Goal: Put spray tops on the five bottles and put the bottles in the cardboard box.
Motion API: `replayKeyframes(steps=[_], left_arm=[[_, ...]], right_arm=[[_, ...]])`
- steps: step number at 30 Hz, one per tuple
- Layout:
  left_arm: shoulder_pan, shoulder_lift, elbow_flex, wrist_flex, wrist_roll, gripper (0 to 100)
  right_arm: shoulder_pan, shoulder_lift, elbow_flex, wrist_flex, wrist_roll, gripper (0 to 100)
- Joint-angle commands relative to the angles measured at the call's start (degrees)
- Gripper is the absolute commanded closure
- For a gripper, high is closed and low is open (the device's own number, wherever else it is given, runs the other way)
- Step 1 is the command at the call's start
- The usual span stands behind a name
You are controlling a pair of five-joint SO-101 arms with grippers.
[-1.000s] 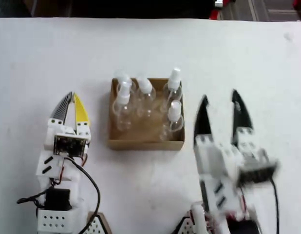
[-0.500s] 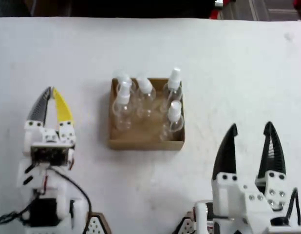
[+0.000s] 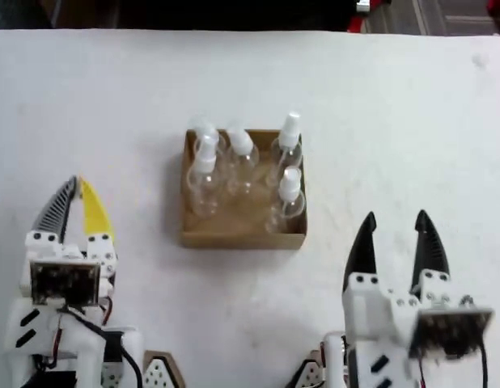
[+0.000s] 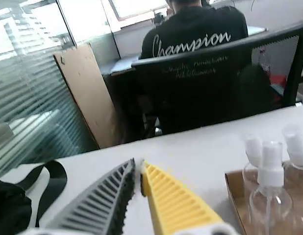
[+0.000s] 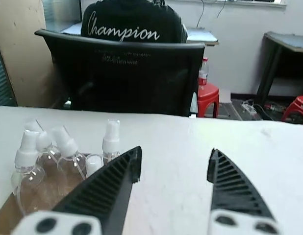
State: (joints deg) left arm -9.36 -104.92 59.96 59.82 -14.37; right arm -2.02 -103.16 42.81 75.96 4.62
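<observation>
Five bottles (image 3: 242, 174) fitted with spray tops are seated upright in the cardboard box (image 3: 242, 239). The left gripper (image 3: 78, 181) is positioned near left, fingers pressed together. The right gripper (image 3: 395, 215) is positioned near right, spread wide.

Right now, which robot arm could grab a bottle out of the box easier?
Probably the right. The right gripper is open and sits nearer the cardboard box than the left gripper, which is shut. All five bottles already stand inside with tops on.
</observation>
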Motion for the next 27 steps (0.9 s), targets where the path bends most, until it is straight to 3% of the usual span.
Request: replayKeyframes(steps=[1, 15, 20, 27], left_arm=[[-0.22, 0.13, 3.08, 6.15, -0.70, 98], [-0.13, 0.13, 25.85, 6.07, -0.35, 98], [-0.13, 0.13, 36.22, -0.18, -0.70, 98], [-0.13, 0.13, 36.92, 1.23, -0.35, 98]], right_arm=[[0.66, -0.31, 7.21, 0.31, -0.26, 80.1], [0.75, -0.31, 38.68, -2.51, -0.26, 80.1], [0.75, -0.31, 47.30, -2.51, -0.26, 80.0], [-0.57, -0.13, 53.98, -3.74, -0.18, 80.0]])
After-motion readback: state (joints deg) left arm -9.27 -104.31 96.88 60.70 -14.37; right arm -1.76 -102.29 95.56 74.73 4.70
